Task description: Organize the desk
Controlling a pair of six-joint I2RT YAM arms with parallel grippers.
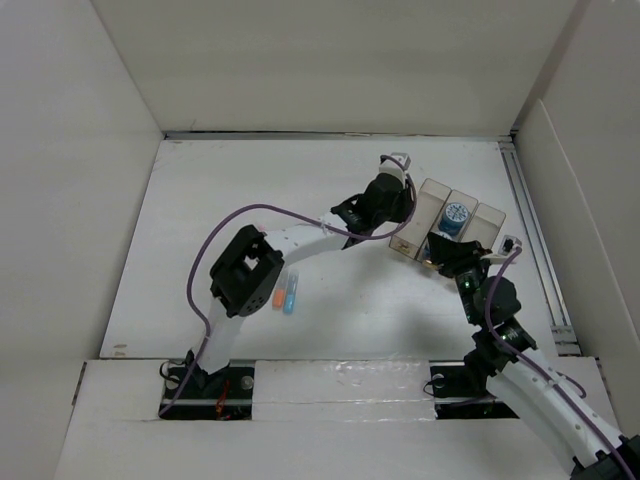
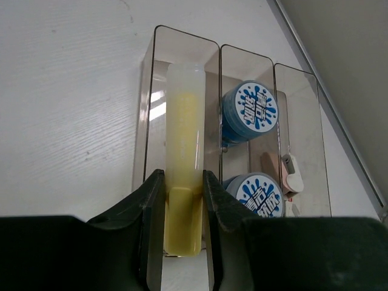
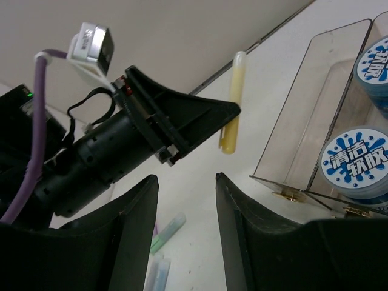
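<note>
The white desk [image 1: 240, 190] carries a translucent three-compartment tray [image 1: 436, 186]. My left gripper [image 2: 182, 182] is shut on a yellow highlighter [image 2: 183, 115] and holds it lengthwise over the tray's left compartment [image 2: 182, 33]. In the right wrist view the highlighter [image 3: 233, 103] hangs beside the tray wall [image 3: 303, 121], above the desk. My right gripper [image 3: 187, 182] is open and empty, just in front of the tray's near edge [image 1: 440, 250]. Two round blue tins [image 2: 248, 110] lie in the middle compartment.
A small pink and white item [image 2: 291, 176] lies in the tray's right compartment. Loose markers lie on the desk near the left arm [image 1: 285, 296], also in the right wrist view [image 3: 167, 233]. A metal rail [image 1: 535, 240] runs along the right edge. White walls surround the desk.
</note>
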